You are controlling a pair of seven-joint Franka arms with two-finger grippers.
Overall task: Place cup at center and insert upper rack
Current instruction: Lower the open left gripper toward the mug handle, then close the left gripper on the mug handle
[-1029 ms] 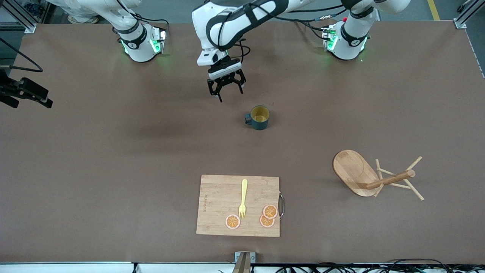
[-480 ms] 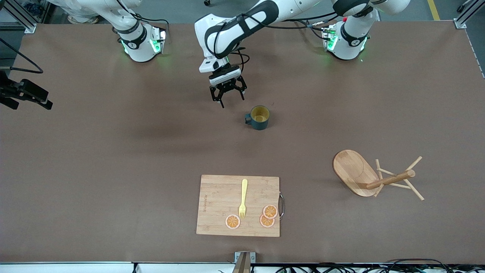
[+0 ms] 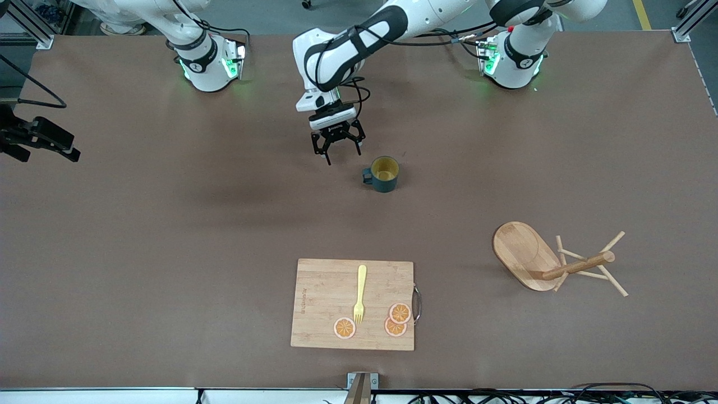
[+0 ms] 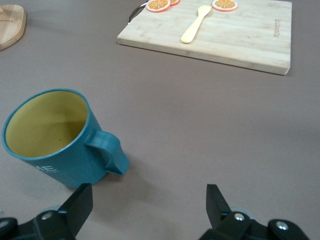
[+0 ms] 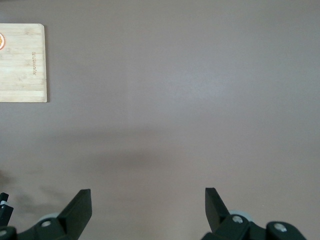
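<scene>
The left gripper (image 3: 336, 147) hangs open and empty over bare table just beside the cup (image 3: 384, 174), on the handle side. The cup stands upright near the table's middle. The rack (image 3: 552, 261) lies tipped over, nearer the camera than the cup, toward the left arm's end. The cup looks placed; righting the rack seems next. The right gripper (image 5: 148, 207) waits open, well apart.

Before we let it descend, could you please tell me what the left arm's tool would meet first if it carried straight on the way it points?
Probably bare brown table, passing just beside the handle of the small dark teal mug. The open left tool points down beside the mug, though depth is unclear.
</scene>
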